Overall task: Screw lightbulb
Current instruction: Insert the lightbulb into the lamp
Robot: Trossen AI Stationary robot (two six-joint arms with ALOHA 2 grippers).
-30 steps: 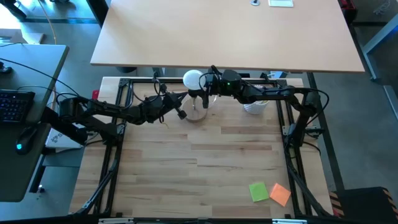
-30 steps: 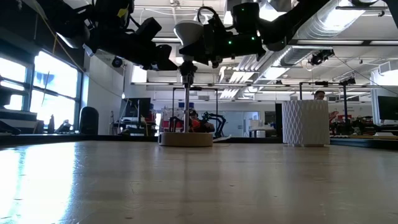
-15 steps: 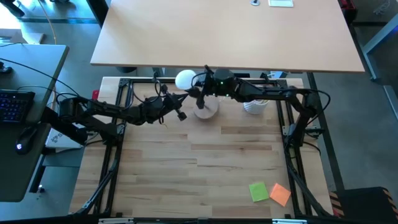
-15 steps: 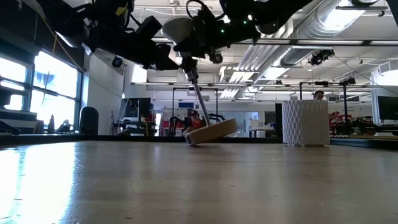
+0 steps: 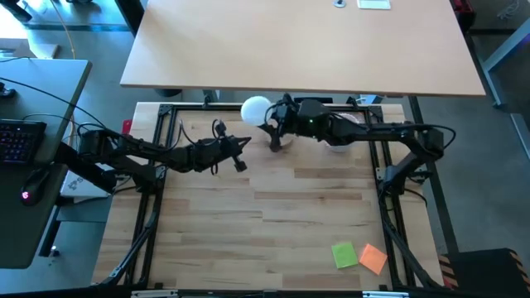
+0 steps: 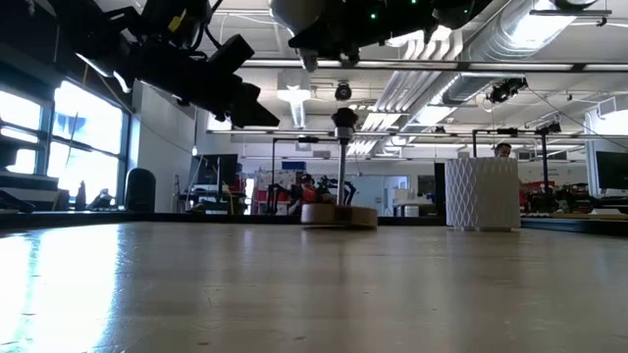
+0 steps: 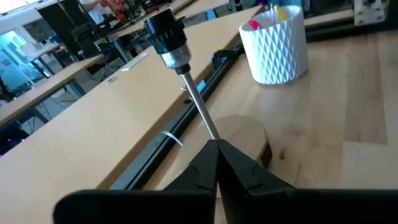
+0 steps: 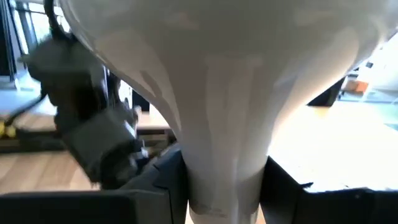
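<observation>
The white lightbulb (image 5: 255, 108) is in my right gripper (image 5: 273, 126) at the table's far edge. In the low view the lightbulb (image 6: 299, 12) hangs above and a little left of the black socket (image 6: 343, 118). The lamp stands upright on its round wooden base (image 6: 339, 216). My left gripper (image 5: 242, 157) is shut and empty, just left of and nearer than the lamp. In its wrist view my left gripper (image 7: 216, 149) points at the thin stem (image 7: 196, 102) and socket (image 7: 166, 31). My right gripper pinches the lightbulb's cone-shaped neck (image 8: 217, 168) between its two fingers, one on each side. The fingers come roughly level from the table's right. The bulb is lifted clear of the socket, globe up and narrow end (image 6: 309, 61) down.
A white ribbed cup (image 5: 339, 141) with pink items stands right of the lamp; it also shows in the left wrist view (image 7: 273, 43). A green note (image 5: 345, 254) and an orange note (image 5: 373, 258) lie at the near right. A black frame rail runs along the far edge.
The lamp tipped over toward the left with the bulb at its socket. It has now dropped back upright, its base slid a little toward the table's right. My right gripper has gone up with the bulb, which is now clear of the socket.
</observation>
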